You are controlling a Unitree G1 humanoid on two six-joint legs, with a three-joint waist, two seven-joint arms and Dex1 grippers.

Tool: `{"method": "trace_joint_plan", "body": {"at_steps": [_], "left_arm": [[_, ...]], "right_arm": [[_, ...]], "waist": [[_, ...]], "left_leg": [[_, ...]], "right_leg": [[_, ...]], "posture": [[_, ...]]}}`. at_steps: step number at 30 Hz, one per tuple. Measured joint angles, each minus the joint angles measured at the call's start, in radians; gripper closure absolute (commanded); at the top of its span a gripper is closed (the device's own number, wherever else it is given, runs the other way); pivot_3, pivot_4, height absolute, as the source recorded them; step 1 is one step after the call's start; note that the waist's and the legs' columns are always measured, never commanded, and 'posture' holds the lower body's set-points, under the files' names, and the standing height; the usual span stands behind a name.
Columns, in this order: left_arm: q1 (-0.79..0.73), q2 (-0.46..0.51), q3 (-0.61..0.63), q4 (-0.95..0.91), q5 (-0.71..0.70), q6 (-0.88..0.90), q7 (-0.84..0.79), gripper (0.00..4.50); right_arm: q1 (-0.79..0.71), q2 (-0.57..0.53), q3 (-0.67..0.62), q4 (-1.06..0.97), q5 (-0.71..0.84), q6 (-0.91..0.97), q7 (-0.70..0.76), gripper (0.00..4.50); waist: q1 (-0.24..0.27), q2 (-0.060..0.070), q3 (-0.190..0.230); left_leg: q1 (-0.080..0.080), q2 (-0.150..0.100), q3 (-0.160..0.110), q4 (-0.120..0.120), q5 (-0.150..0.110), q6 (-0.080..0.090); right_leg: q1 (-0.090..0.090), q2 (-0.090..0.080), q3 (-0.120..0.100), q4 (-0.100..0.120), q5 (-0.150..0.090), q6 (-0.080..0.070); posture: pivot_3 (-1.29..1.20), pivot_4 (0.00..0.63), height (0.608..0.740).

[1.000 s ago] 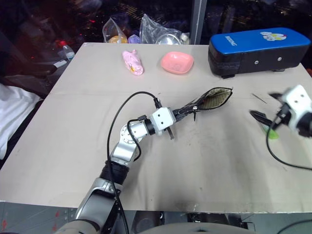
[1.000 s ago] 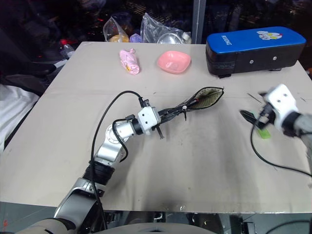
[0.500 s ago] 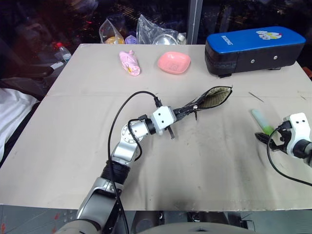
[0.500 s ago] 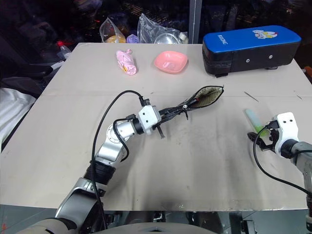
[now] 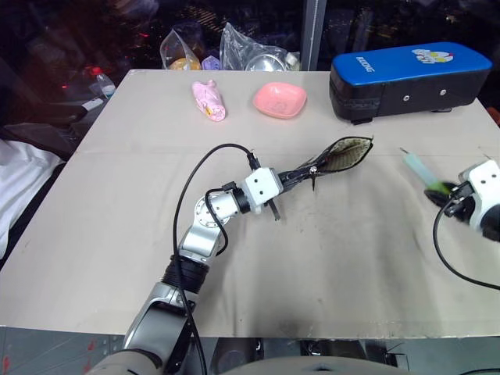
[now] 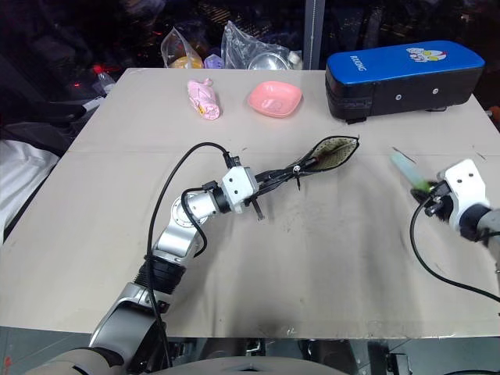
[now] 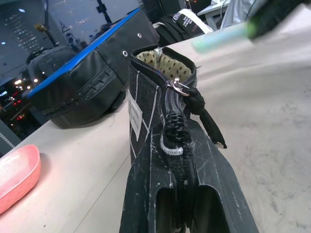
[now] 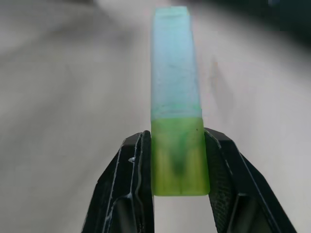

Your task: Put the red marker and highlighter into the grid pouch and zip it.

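Two grippers are working over the table (image 5: 117, 234) in the head views. The left gripper (image 5: 291, 181) is pinching the near end of the pouch (image 5: 336, 158), fingers pressed together, and is holding the same spot as a second ago; the pouch is still reaching out with its open mouth toward the blue case (image 5: 410, 78). The right gripper (image 5: 449, 190) is now clamping the green cap of the highlighter (image 5: 418, 168), with the pale body sticking out toward the pouch. Half a second ago the highlighter was lying on the table beside open fingers; now it is lifted and gripped. A pink bowl (image 5: 280, 99) and a pink toy (image 5: 209, 99) are sitting unmoved at the far side.

In the left wrist view, the pouch (image 7: 160, 121) is standing on edge between the fingers, zipper partly open, dotted lining showing, the highlighter (image 7: 218, 40) blurred beyond.

In the right wrist view, both fingers (image 8: 131, 189) are pressing the highlighter's (image 8: 175, 82) green cap.
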Motion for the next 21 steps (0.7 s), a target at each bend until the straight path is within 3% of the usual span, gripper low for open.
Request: {"method": "trace_joint_plan", "body": {"at_steps": [5,14,21], "left_arm": [[0.000,-0.009,-0.001,0.002,0.002,-0.001,0.005,4.50],[-0.014,-0.030,-0.017,0.016,0.006,-0.009,0.005,4.50],[-0.016,-0.028,-0.038,0.015,0.018,-0.025,-0.007,4.50]], "right_arm": [[-0.139,-0.077,0.088,0.031,-0.134,-0.342,0.049,3.70],[-0.411,-0.077,0.354,0.225,-0.312,-0.616,0.141,3.70],[-0.624,0.003,0.503,0.428,-0.412,-0.806,0.179,3.70]], "waist": [[-0.003,0.000,0.000],[0.004,0.000,0.000],[0.001,0.000,0.001]], "left_leg": [[0.000,0.001,0.000,0.001,0.000,0.000],[0.000,0.001,0.002,0.002,0.000,0.000],[0.001,0.001,0.003,0.002,0.000,0.000]], "right_leg": [[0.000,0.000,0.000,0.000,0.000,0.000],[0.000,-0.001,0.001,0.000,0.000,0.000],[0.000,-0.001,0.001,0.001,0.000,0.000]], "posture": [[0.00,0.150,0.738],[0.00,0.150,0.738],[0.00,0.150,0.738]]}}
